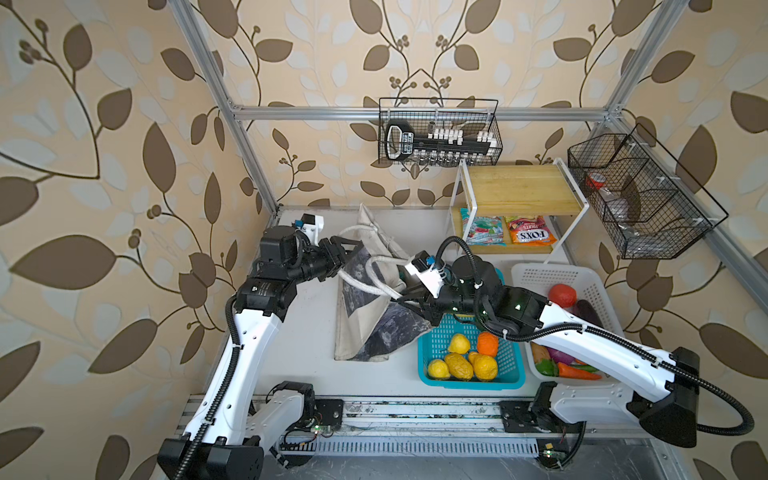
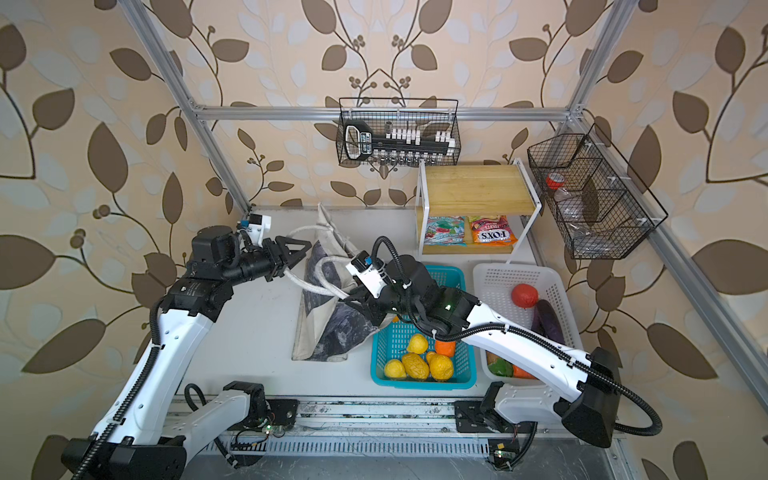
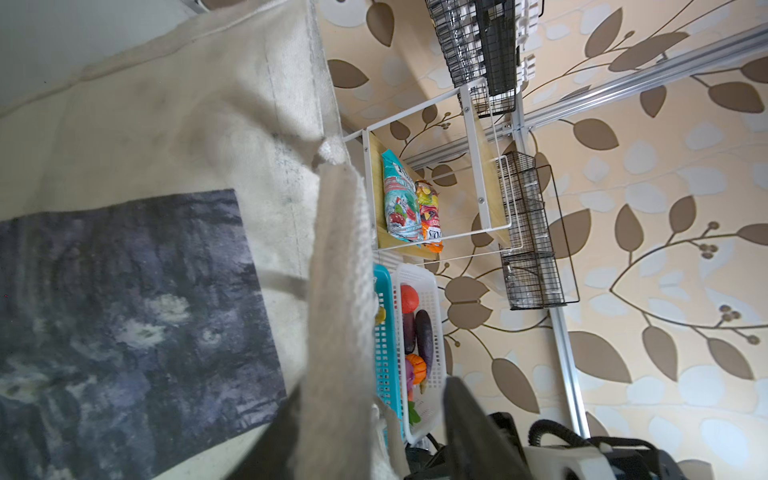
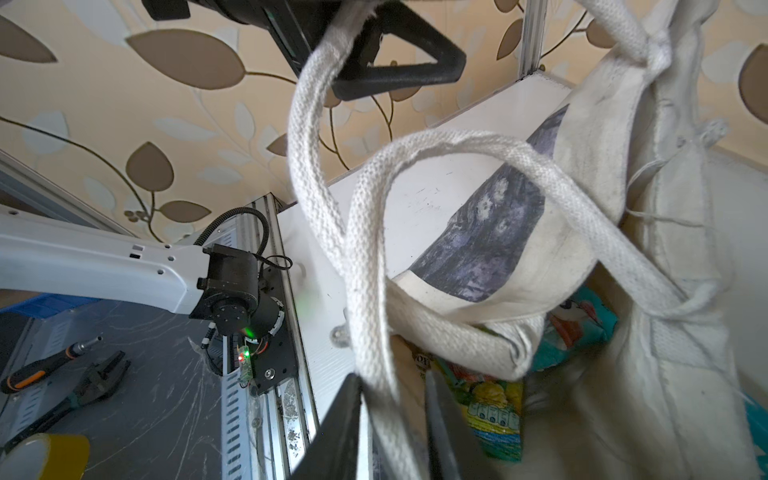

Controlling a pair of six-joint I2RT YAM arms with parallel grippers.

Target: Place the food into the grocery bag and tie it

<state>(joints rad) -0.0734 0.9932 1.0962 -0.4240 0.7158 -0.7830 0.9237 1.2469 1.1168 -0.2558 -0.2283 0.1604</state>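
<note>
The grocery bag (image 1: 365, 328) (image 2: 328, 328) lies slumped mid-table with its white handles (image 1: 368, 284) looped up. My left gripper (image 1: 353, 254) (image 3: 374, 388) is open; one handle strap (image 3: 340, 291) runs loosely between its spread fingers. The other strap (image 4: 365, 270) is pinched in my right gripper (image 1: 405, 300) (image 4: 392, 376), just above the bag's mouth. Inside the bag show a yellow-green snack packet (image 4: 494, 399) and a light blue one (image 4: 577, 332). An orange (image 1: 487, 344) lies in the blue basket (image 1: 432, 376), a carrot (image 1: 577, 371) in the white basket (image 1: 540, 274).
The blue basket, also holding several yellow toy fruits, touches the bag's right side. The white basket sits further right under my right arm. A wooden shelf (image 1: 519, 189) at the back right holds two snack packets (image 1: 482, 230). Wire baskets (image 1: 440, 133) hang on the frame.
</note>
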